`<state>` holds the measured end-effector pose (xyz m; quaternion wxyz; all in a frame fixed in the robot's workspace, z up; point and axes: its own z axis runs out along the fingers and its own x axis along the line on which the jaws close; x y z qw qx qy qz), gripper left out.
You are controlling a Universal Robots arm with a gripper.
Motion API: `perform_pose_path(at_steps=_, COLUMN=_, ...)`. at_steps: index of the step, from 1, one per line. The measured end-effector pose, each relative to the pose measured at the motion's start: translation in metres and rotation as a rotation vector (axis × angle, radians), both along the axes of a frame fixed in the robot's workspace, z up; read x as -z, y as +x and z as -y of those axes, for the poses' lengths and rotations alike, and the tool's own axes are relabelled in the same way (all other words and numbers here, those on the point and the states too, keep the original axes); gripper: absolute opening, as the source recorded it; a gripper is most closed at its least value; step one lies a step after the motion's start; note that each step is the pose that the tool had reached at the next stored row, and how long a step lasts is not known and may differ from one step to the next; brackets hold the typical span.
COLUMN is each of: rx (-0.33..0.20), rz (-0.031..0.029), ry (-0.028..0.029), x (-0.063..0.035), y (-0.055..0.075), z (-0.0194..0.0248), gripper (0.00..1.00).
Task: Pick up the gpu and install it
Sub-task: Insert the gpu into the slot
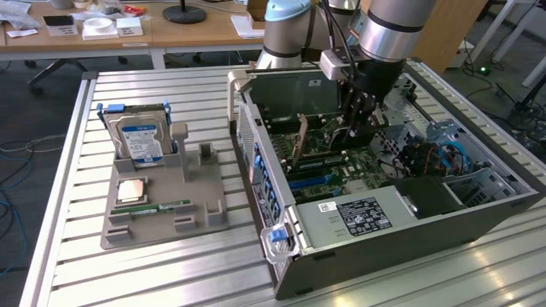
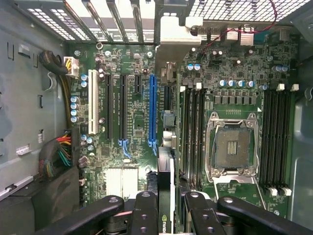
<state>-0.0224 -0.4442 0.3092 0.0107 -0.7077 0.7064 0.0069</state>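
Note:
My gripper [image 1: 357, 131] reaches down into the open computer case [image 1: 477, 211] and is shut on the gpu [image 1: 304, 142]. The card hangs edge-down over the motherboard [image 1: 358, 167]. In the wrist view the gpu [image 2: 165, 191] shows edge-on as a thin dark strip between the black fingers [image 2: 145, 215], with its silvery end bracket [image 2: 172, 34] toward the slotted rear wall. It sits just beside the long blue expansion slot [image 2: 152, 110], and whether it touches the board is not visible.
A grey holder [image 1: 158, 224] on the slatted table at the exterior view's left carries a hard drive [image 1: 140, 141], a processor [image 1: 130, 190] and a memory stick [image 1: 152, 208]. Inside the case are the empty processor socket [image 2: 232, 147], memory slots [image 2: 274, 137], a cable bundle [image 2: 58, 154] and the power supply [image 1: 358, 214].

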Motion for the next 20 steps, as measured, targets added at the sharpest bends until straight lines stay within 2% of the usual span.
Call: perform_pose_path(at_steps=20, rx=0.000, rz=0.0000, ry=0.0000, x=0.0041, y=-0.0001, z=0.0000, gripper=0.26)
